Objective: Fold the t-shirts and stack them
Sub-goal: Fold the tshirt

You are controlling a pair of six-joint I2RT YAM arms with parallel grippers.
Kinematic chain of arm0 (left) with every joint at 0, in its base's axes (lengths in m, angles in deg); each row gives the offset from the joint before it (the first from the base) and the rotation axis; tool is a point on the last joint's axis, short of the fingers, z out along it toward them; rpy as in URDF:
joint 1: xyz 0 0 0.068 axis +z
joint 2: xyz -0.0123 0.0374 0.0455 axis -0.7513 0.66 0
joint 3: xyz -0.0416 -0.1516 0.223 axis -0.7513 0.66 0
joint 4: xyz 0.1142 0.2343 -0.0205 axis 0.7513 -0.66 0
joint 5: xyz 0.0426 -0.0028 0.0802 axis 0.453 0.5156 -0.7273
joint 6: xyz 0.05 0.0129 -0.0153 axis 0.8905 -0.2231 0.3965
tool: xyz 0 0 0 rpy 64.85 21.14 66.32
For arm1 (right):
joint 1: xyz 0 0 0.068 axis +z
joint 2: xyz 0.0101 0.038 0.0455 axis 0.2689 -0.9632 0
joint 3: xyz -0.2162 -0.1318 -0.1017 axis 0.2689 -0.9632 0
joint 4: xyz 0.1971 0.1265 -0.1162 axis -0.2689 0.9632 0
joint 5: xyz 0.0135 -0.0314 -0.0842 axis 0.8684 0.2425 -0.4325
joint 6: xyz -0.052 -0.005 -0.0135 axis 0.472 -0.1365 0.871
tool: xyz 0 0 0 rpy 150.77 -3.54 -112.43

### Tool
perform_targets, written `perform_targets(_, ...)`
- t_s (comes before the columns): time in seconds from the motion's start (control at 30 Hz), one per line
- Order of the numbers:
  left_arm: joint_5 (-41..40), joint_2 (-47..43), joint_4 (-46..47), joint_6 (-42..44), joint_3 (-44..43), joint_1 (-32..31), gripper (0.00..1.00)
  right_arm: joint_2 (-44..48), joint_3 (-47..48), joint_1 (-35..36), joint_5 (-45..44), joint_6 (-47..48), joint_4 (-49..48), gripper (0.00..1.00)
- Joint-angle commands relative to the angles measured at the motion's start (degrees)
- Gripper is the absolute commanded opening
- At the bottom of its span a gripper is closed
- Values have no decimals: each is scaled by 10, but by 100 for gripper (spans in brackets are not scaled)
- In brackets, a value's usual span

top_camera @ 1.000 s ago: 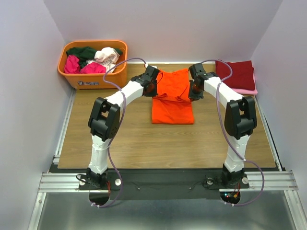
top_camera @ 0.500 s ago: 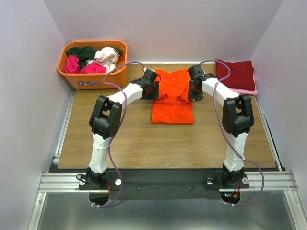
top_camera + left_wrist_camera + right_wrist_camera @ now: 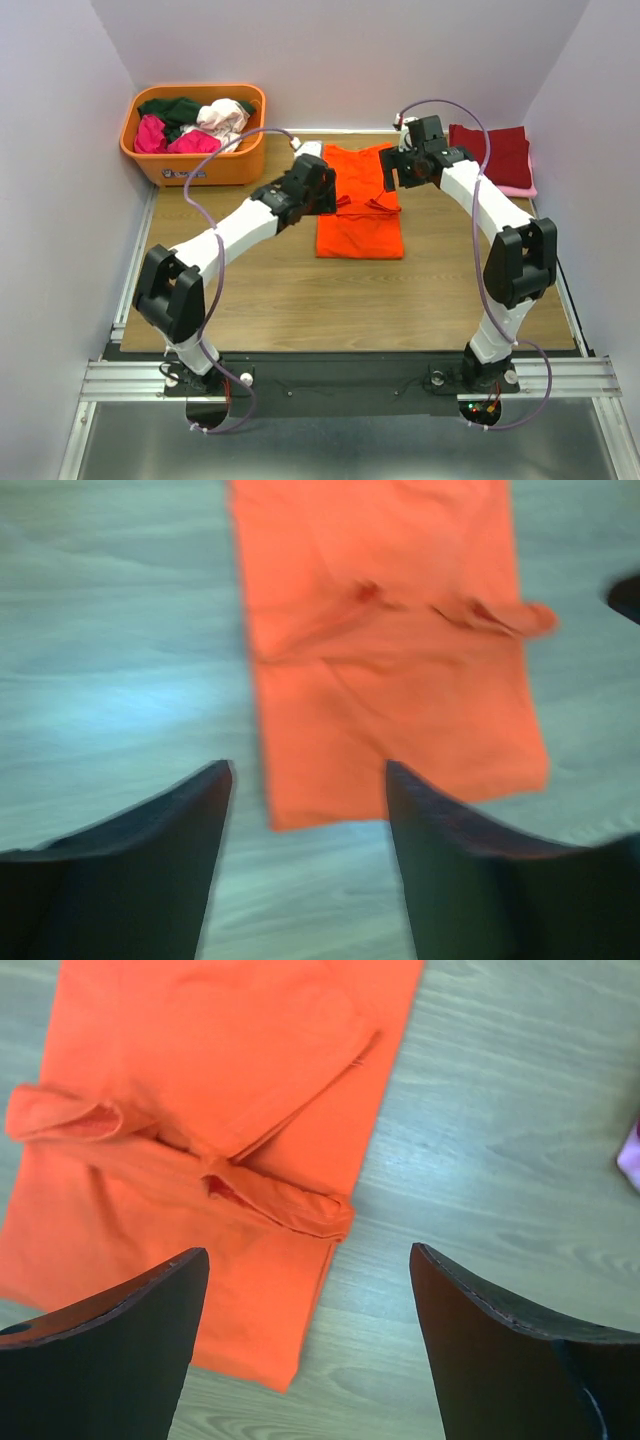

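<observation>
A bright orange t-shirt [image 3: 360, 205] lies folded on the wooden table, sleeves tucked across its middle; it also fills the left wrist view [image 3: 390, 650] and the right wrist view [image 3: 200, 1090]. My left gripper [image 3: 322, 192] hovers at the shirt's left edge, open and empty [image 3: 308, 770]. At the shirt's upper right edge my right gripper [image 3: 398, 168] is also open with nothing in it [image 3: 308, 1253]. A folded dark red t-shirt [image 3: 492, 152] rests on a pink one [image 3: 520, 190] at the back right.
An orange plastic tub [image 3: 190, 165] at the back left holds crumpled dark green, magenta and whitish-pink shirts [image 3: 195, 122]. White walls close in the back and both sides. A pink edge [image 3: 630, 1160] shows at the right of the right wrist view.
Both grippers have gone from shut to open and let go of the orange shirt, which now lies flat. The left arm has risen; the right gripper has lifted back.
</observation>
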Motion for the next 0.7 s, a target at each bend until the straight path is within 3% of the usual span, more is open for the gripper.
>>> perform_targets(0.0,-4,33,12,-31,34,-49,63,-5,-24,5,39,74,-24,88)
perform_targets(0.17,2,90,14,-33,19,-64,43,-29,-36,4,53,100,-30,88)
perform_targets(0.27,6,115,18,-30,19,-64,38,-49,-36,4,54,108,-36,88)
perform_targets(0.47,24,148,27,-28,38,-65,31,-94,-20,5,40,119,-52,88)
perform_targets(0.67,37,140,41,-38,77,-65,31,-123,-2,5,44,131,-56,88)
